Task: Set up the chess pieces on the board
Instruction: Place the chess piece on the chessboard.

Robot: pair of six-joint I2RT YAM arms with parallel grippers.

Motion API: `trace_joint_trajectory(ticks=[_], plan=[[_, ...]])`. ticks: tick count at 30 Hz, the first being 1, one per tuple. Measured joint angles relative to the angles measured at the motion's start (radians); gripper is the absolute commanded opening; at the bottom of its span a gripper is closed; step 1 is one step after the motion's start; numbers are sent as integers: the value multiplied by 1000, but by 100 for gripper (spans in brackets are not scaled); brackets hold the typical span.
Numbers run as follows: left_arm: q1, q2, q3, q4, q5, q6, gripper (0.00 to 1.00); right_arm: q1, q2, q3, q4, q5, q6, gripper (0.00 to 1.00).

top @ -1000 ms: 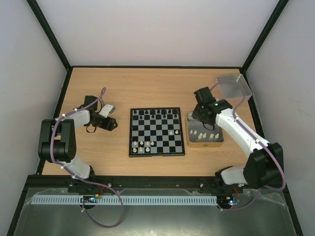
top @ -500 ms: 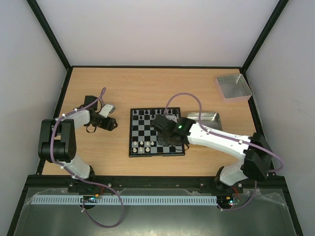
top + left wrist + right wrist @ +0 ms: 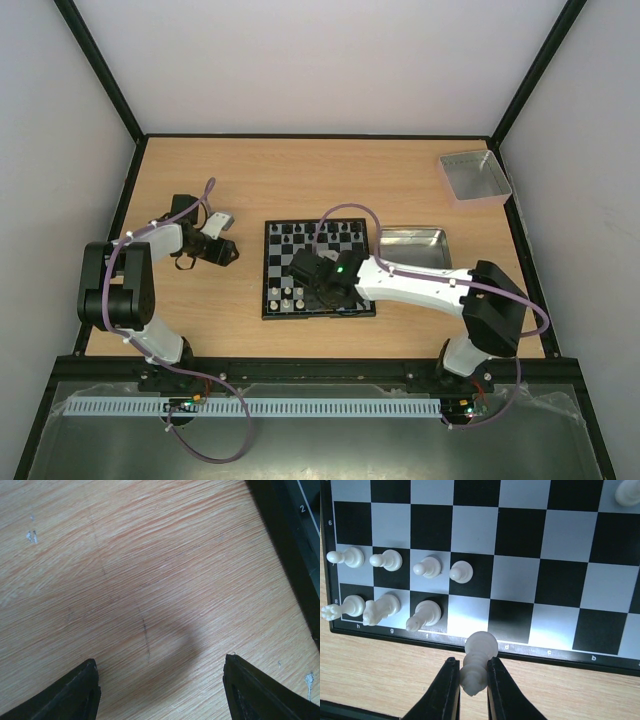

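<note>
From above, we see the board (image 3: pixel 268 265) in the middle of the tabletop (image 3: pixel 200 180). Black pieces (image 3: pixel 310 232) line its far edge and white pieces (image 3: pixel 288 293) are gathered at its near left corner. The right gripper (image 3: pixel 298 268) reaches over the board's left half. The left gripper (image 3: pixel 230 251) sits low on the wood between the board and the tabletop's left edge. A shallow metal tray (image 3: pixel 415 240) sits just beside the board's right edge, and a grey tray (image 3: pixel 475 175) occupies the far right corner.

In the left wrist view, the left gripper (image 3: pixel 160 690) has its jaws spread wide over bare wood (of the board (image 3: pixel 295 540) only the black rim shows, at upper right).

In the right wrist view, the right gripper (image 3: pixel 472 685) pinches a white piece (image 3: pixel 481 645) between its fingers (image 3: pixel 445 690). The piece is over the board's (image 3: pixel 520 580) lettered rim, near that corner's four pawns and three taller pieces.
</note>
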Motion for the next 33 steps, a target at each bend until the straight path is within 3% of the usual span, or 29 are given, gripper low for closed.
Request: trace_joint_trajectory(ticks=[33], plan=[[0,0,0,0,0,0,68,0,135,54,49,-14,-38,11]])
